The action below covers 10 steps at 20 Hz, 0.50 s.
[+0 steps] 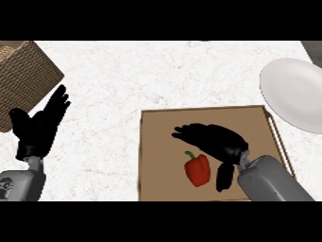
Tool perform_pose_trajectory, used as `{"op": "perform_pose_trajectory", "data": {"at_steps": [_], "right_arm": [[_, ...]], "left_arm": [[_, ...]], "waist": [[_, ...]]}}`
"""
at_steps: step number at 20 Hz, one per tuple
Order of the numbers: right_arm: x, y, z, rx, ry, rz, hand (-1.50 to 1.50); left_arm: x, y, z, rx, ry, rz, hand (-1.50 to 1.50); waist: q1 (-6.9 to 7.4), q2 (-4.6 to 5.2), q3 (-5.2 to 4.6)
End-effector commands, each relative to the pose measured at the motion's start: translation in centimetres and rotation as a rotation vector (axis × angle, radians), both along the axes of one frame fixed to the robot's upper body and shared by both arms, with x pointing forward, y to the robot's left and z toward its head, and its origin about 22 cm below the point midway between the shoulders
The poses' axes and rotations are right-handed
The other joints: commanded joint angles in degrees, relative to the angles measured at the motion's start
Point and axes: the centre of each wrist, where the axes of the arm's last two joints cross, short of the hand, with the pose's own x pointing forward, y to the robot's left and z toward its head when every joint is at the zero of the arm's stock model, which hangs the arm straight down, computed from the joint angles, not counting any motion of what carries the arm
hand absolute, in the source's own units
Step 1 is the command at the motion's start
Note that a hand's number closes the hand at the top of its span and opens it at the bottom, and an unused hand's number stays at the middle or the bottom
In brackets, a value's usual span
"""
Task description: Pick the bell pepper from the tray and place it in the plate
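Brown tray (pixel 156 156) lies partly hidden under right hand (pixel 216 139).

Two grey forearms, each ending in a black robot hand (pixel 41 125).

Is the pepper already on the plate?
No, the pepper lies on the tray, beside the right robot hand, and the white plate holds nothing.

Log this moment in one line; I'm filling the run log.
phase: reaching | right hand: open, over tray, beside pepper | pepper: on tray, not held | plate: no pepper | left hand: open, resting
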Motion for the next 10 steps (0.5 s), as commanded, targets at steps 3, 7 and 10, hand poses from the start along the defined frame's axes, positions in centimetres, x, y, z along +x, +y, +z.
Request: {"op": "perform_pose_trajectory", "data": {"at_steps": [3, 7, 10], "right_arm": [[-0.7, -1.2, -3.2, -0.020, -0.017, -0.002, -1.50], [0.0, 1.6, -2.1, -0.072, -0.022, 0.022, -1.50], [0.7, 0.5, -2.9, -0.114, 0.020, 0.108, 1.50]], "left_arm": [[0.2, 0.6, 0.0, -0.009, 0.001, 0.004, 0.00], [-0.5, 0.4, -0.7, 0.003, 0.006, -0.008, 0.00], [1.1, 0.6, -0.8, -0.005, -0.019, -0.003, 0.00]], "waist": [[-0.02, 0.03, 0.01], [-0.02, 0.00, 0.00], [-0.13, 0.09, -0.01]]}}
